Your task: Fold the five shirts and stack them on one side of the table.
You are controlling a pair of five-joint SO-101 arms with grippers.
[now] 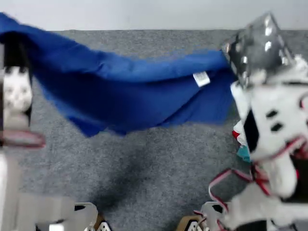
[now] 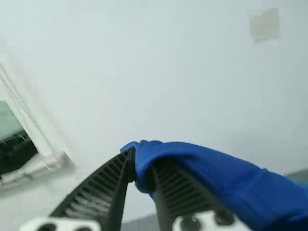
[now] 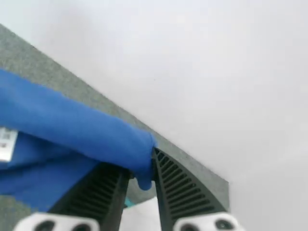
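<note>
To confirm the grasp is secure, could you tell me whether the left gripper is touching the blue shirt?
Touching. The left wrist view shows a fold of the blue shirt pinched inside the left gripper, with the cloth bulging out past the tips.

The table (image 1: 144, 183) before me has a grey, felt-like surface. Behind it stands a plain white wall (image 2: 168, 72) bearing one pale square patch (image 2: 264, 25). What looks like a window (image 2: 12, 134), white-framed, adjoins the wall.

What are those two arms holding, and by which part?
A blue shirt, stretched between them: the left gripper pinches a fold of cloth at one end, the right gripper a fold at the opposite end.
</note>
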